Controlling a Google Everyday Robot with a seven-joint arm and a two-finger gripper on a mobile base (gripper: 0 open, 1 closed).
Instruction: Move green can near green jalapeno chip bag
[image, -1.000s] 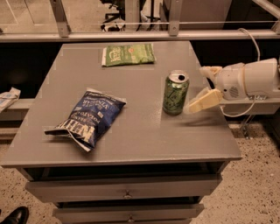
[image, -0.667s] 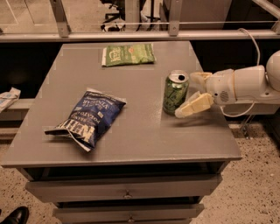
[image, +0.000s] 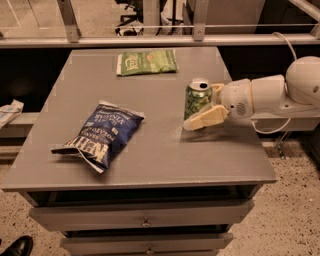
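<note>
Grey table (image: 165, 155), drawers (image: 145, 212) beneath. Dark blue chip bag (image: 102, 135) lies at 8 o'clock from the tabletop's centre. Green can (image: 196, 97) stands upright at 3 o'clock. Gripper (image: 202, 107) reaches in from 3 o'clock, its claw spread open, one finger before the can and one behind. Green jalapeno chip bag (image: 146, 62) lies flat at 12 o'clock, well apart from the can.

White arm (image: 280, 92) stretched level across the right edge of the tabletop (image: 165, 155), wrist horizontal, gripper (image: 201, 106) low over the right half, pale fingers (image: 206, 118) spread apart, pointing left
</note>
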